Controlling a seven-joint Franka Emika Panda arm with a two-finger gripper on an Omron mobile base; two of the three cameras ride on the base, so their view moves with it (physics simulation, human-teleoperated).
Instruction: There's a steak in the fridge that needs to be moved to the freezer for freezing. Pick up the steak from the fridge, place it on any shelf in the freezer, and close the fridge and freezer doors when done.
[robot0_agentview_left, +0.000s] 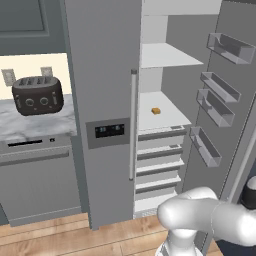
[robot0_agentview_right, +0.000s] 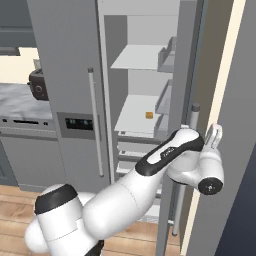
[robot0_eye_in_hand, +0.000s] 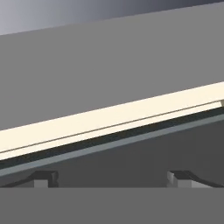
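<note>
Two dark fingertips (robot0_eye_in_hand: 46, 178) rise at the bottom of the hand view, set well apart with nothing between them, so the hand (robot0_eye_in_hand: 114, 179) is released and empty; ahead of it runs a grey panel crossed by a slanting cream strip. From the right base view the hand (robot0_agentview_right: 214, 136) sits just beside the edge of the open fridge door (robot0_agentview_right: 220, 125) (whether it touches cannot be told). On a white shelf of the fridge (robot0_agentview_left: 162, 112) lies a small orange-yellow cube (robot0_agentview_left: 156, 110); pull-out drawers stack below it. Clear bins (robot0_agentview_left: 215, 106) line the inside of the open door. Left of the fridge, the freezer door (robot0_agentview_left: 102, 110) is shut, with its dark dispenser panel (robot0_agentview_left: 110, 131) and silver bar handle (robot0_agentview_left: 133, 125). Further left, a black toaster (robot0_agentview_left: 37, 95) stands on the marble surface (robot0_agentview_left: 35, 125), and the floor (robot0_agentview_left: 60, 235) is wood.
</note>
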